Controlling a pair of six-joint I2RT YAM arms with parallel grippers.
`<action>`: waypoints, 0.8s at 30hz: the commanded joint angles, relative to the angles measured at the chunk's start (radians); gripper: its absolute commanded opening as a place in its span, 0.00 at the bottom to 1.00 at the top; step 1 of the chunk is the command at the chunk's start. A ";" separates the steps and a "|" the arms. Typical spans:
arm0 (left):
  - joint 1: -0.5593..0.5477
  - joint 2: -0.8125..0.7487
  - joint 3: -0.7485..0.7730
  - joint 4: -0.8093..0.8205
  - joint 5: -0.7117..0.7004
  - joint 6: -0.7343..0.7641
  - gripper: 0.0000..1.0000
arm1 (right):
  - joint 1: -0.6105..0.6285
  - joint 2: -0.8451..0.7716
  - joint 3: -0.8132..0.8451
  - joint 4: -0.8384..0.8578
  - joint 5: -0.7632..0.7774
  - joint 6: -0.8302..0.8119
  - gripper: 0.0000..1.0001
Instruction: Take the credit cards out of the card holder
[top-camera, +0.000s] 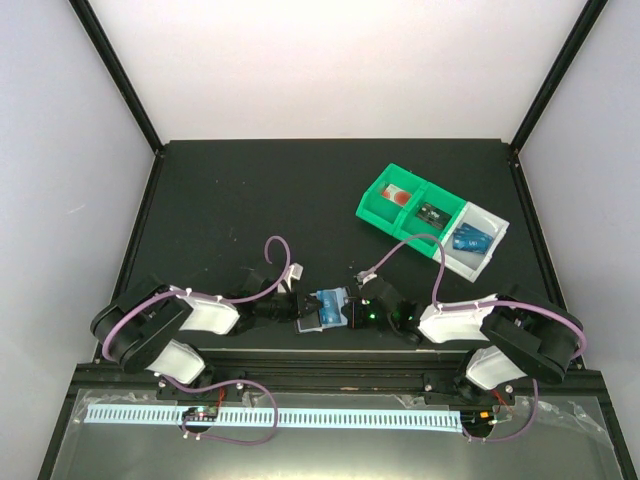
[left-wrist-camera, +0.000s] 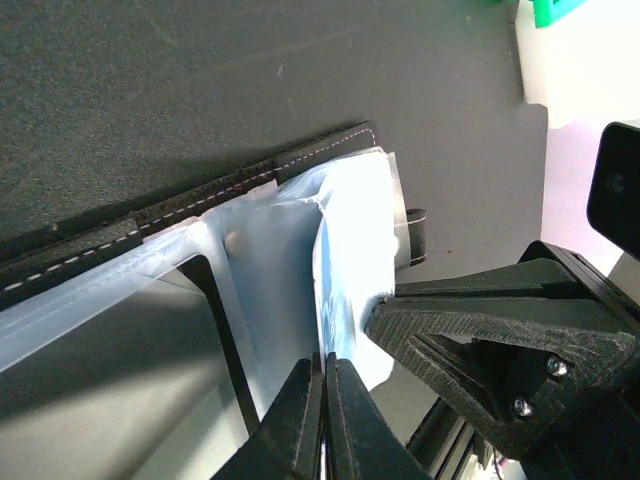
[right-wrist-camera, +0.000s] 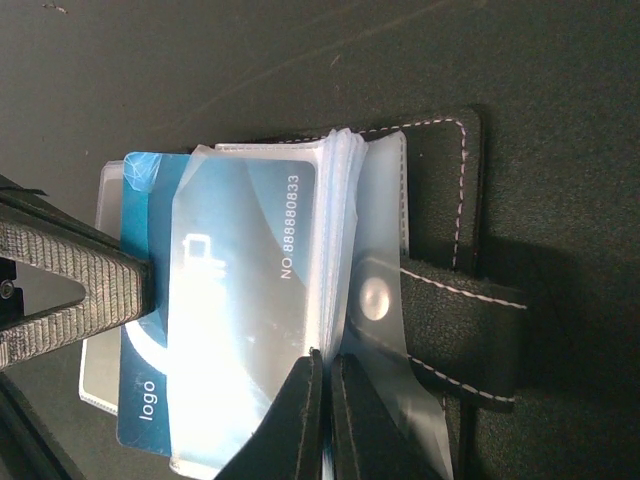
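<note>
Where the two arms meet at the near middle of the desk, the card holder lies open, with pale clear sleeves fanned from a dark stitched cover. The left tool, pressed together, pinches the exposed edge of a bright-blue card. The right tool, likewise pressed together, pinches the sleeve stack. Only the right wrist view shows the card's white number and "logo". Only the overhead view shows the whole green-and-grey tray, well apart.
</note>
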 joint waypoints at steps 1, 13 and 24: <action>0.007 -0.025 0.001 -0.033 -0.015 0.035 0.01 | 0.007 0.023 -0.032 -0.078 0.007 0.008 0.04; 0.024 -0.065 -0.023 -0.064 -0.037 0.038 0.02 | 0.005 0.019 -0.021 -0.116 0.045 0.001 0.03; 0.042 -0.227 -0.035 -0.232 -0.096 0.085 0.02 | 0.001 0.015 0.005 -0.153 0.063 -0.011 0.02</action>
